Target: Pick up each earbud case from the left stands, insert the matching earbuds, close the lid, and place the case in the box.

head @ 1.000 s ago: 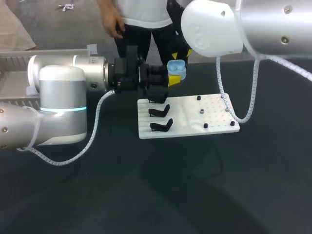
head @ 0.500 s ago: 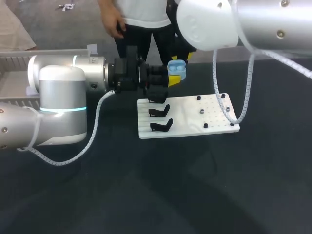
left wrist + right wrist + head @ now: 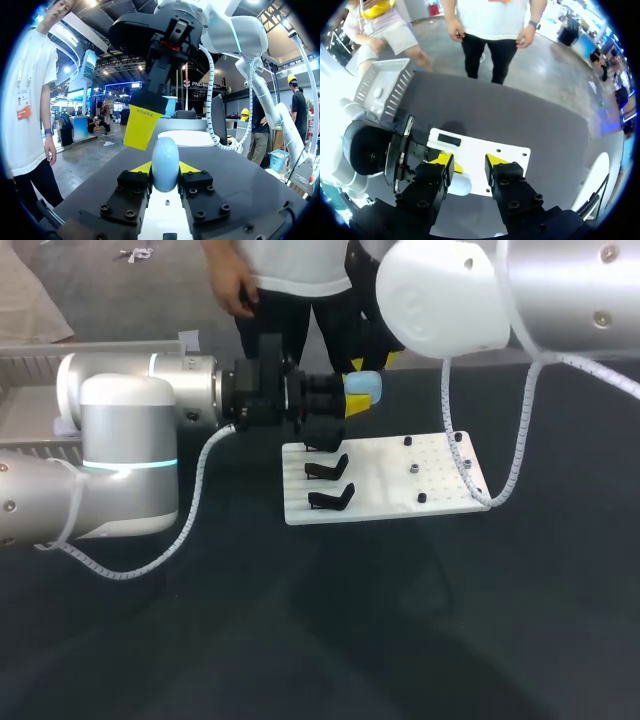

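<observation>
A: While pinched like this, gripping what?
B: Gripping a light-blue earbud case (image 3: pixel 165 160), lid down, squeezed from both sides by the left gripper (image 3: pixel 354 398); raised in the air near the far edge of the white board (image 3: pixel 400 475).
A: And as for the right gripper (image 3: pixel 469 164)?
B: Hangs just above the case, jaws spread apart, closed on nothing.
A: Below?
B: Black stands (image 3: pixel 328 468) on the board's left part, small pegs (image 3: pixel 422 498) on its right; dark table (image 3: pixel 300 640) underneath.
</observation>
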Tool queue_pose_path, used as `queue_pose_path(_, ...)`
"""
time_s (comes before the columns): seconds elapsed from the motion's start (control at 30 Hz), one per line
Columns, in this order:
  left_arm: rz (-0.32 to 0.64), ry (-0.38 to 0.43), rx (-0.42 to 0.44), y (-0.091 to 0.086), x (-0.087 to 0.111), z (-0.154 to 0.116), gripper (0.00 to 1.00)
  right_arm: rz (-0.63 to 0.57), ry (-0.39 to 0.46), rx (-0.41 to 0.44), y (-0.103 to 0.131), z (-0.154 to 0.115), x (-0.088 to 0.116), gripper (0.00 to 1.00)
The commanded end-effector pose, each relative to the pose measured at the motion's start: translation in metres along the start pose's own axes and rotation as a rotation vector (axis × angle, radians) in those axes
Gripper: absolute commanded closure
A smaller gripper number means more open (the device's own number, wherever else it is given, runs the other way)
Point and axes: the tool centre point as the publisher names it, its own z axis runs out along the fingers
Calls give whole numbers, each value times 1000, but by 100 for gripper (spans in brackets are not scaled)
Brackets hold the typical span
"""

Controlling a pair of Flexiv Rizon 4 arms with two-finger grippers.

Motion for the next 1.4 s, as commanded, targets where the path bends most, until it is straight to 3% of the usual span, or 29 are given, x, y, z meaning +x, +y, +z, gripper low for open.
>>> queue_pose_path(0.03, 9, -6, -13, 1, -1, -8, 100, 39, -63, 11, -10, -15, 10, 58)
queue_pose_path(0.2, 44, -1, -123, 12, -13, -61, 100, 119, -123, -5, -33, -27, 16, 47)
queue_pose_path(0.23, 53, 2, -156, 14, -16, -74, 100, 133, -127, -9, -36, -28, 18, 33)
queue_pose_path(0.27, 64, 8, -180, 15, -19, -85, 100, 144, -126, -10, -38, -28, 19, 13)
queue_pose_path(0.33, 92, 8, -227, 17, -27, -108, 100, 154, -122, -7, -41, -27, 22, 0)
queue_pose_path(0.53, 154, 32, -376, 25, -39, -174, 100, 168, -91, -16, -34, -18, 25, 0)
queue_pose_path(0.73, 158, 96, -532, 40, -29, -244, 100, 165, -68, -38, -19, -8, 24, 0)
queue_pose_path(0.9, 143, 150, -601, 56, -15, -292, 100, 185, -41, -48, -9, -2, 28, 0)
queue_pose_path(1.13, 102, 185, -673, 78, 18, -335, 100, 221, -1, -46, -2, 3, 37, 0)
queue_pose_path(1.4, 16, 220, -669, 100, 64, -341, 100, 245, 19, -49, 2, 6, 44, 0)
